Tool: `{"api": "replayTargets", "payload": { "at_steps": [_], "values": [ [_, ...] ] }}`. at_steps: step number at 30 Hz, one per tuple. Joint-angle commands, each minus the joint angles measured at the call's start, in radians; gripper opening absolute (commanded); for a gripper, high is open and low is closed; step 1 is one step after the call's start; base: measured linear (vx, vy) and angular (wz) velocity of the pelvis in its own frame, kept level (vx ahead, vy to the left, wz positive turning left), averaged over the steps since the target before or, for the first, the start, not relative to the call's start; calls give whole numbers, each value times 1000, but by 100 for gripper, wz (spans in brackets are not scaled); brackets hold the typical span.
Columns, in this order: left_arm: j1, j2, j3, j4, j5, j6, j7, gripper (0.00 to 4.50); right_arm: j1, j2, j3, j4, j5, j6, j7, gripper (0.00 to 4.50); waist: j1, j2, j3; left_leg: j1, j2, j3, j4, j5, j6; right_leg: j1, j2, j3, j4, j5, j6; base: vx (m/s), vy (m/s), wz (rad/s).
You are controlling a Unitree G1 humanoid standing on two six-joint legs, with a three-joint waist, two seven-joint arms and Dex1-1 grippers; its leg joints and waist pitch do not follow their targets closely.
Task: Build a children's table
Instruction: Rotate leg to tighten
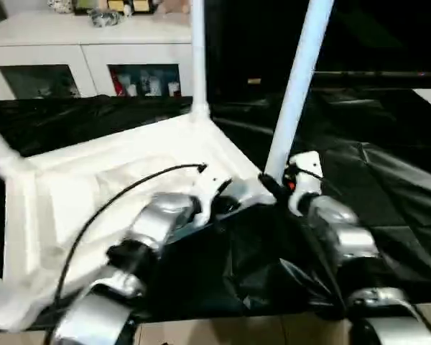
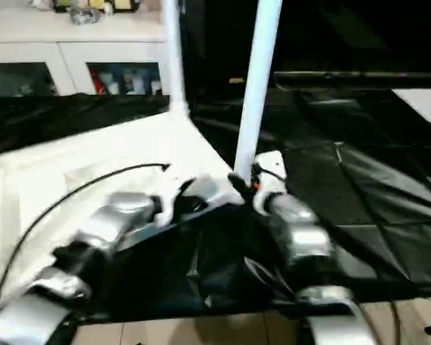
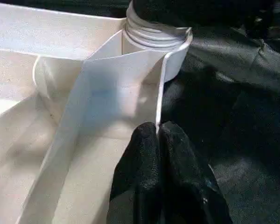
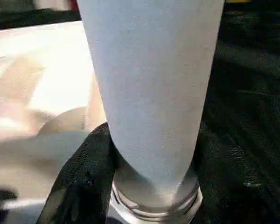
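On black sheeting, unlabelled children's table: left gripper pinching rim, right gripper clasping leg.

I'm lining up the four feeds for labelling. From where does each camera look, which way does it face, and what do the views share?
Left eye: on the head, looking forward and down at the upturned table top; both silver forearms show.
Right eye: beside it, same scene.
Left wrist: along the left pincer, shut on the top's rim.
Right wrist: along the right pincer, its fingers around the leg.
Shared: both wrist views show the leg's threaded base at its corner socket.
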Motion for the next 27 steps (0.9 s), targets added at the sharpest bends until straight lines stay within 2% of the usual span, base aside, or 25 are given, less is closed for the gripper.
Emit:
{"api": "replayTargets", "payload": {
  "at_steps": [1, 2, 5, 6, 8, 10, 11, 12, 14, 17, 19, 22, 24, 27],
  "values": [
    [-25, -9, 28, 31, 16, -18, 79, 0, 32, 67, 35, 63, 12, 37, 21, 209, -9, 0, -43, 20, 53, -40, -87, -443, -21, 15, -77, 40, -111, -572, -66, 0, 0, 0],
    [-20, -7, 13, 26, 20, -27, 56, 0, 26, 69, 43, 58, 12, 14, 42, 209, -8, 0, -45, 16, 55, -40, -92, -434, -17, 19, -77, 43, -109, -526, -71, 0, 0, 0],
    [-3, 9, -13, 8, 24, -33, 0, 0, 22, 49, 52, 30, 33, -12, 130, 209, -7, 0, -45, 15, 57, -38, -93, -424, -13, 19, -79, 48, -104, -486, -92, 0, 0, 0],
    [1, 15, -20, 5, 22, -38, -23, 0, 22, 43, 51, 17, 45, -8, 163, 264, -5, -3, -47, 11, 58, -37, -93, -405, -7, 24, -80, 50, -99, -456, -102, 0, 0, 0],
    [13, 36, -32, -11, 17, -23, -70, 0, 13, -14, 57, -8, 62, 11, 270, 277, 0, -6, -51, 11, 60, -32, -91, -366, 7, 26, -80, 55, -91, -384, -127, 0, 0, 0],
    [18, 51, -35, -19, 16, -20, -94, 0, 6, -64, 67, -25, 77, 27, 361, 294, 3, -13, -52, 2, 58, -25, -84, -292, 39, 33, -78, 59, -77, -289, -168, 0, 0, 0],
    [22, 62, -37, -24, 13, -18, -114, 0, 3, -95, 75, -36, 83, 30, 420, 306, 6, -13, -54, 4, 58, -21, -78, -275, 51, 33, -80, 60, -76, -288, -180, 0, 0, 0],
    [23, 66, -38, -26, 12, -17, -122, 0, 2, -106, 78, -40, 85, 30, 442, 314, 7, -14, -55, 2, 56, -20, -76, -257, 58, 36, -80, 59, -74, -277, -186, 0, 0, 0],
    [31, 88, -46, -40, 11, -21, -162, 0, -4, -162, 93, -57, 92, 39, 538, 329, 17, -13, -63, -4, 59, -17, -66, -158, 92, 41, -77, 55, -59, -169, -215, 0, 0, 0],
    [49, 130, -56, -78, 0, -10, -240, 0, -23, -246, 110, -39, 65, 19, 637, 360, 25, -10, -70, -8, 60, -16, -56, -82, 120, 44, -73, 51, -40, -53, -250, 0, 0, 0],
    [60, 157, -66, -103, -6, 4, -288, 0, -31, -283, 118, -21, 48, -1, 683, 371, 24, -10, -71, -11, 59, -15, -52, -66, 137, 41, -70, 49, -34, -5, -269, 0, 0, 0],
    [74, 192, -80, -134, -10, 15, -345, 0, -31, -328, 142, -25, 40, -3, 766, 371, 24, -10, -68, -11, 61, -14, -50, -95, 143, 36, -69, 49, -36, -40, -278, 0, 0, 0],
    [85, 215, -87, -160, -16, 36, -375, 0, -25, -363, 171, -41, 40, 3, 842, 371, 28, -10, -65, -9, 65, -14, -52, -130, 129, 35, -71, 50, -41, -96, -271, 0, 0, 0],
    [98, 236, -95, -191, -22, 52, -412, 0, -29, -381, 189, -30, 31, -20, 874, 371, 28, -10, -58, -7, 66, -15, -58, -196, 91, 30, -72, 52, -52, -207, -245, 0, 0, 0]
  ]
}}
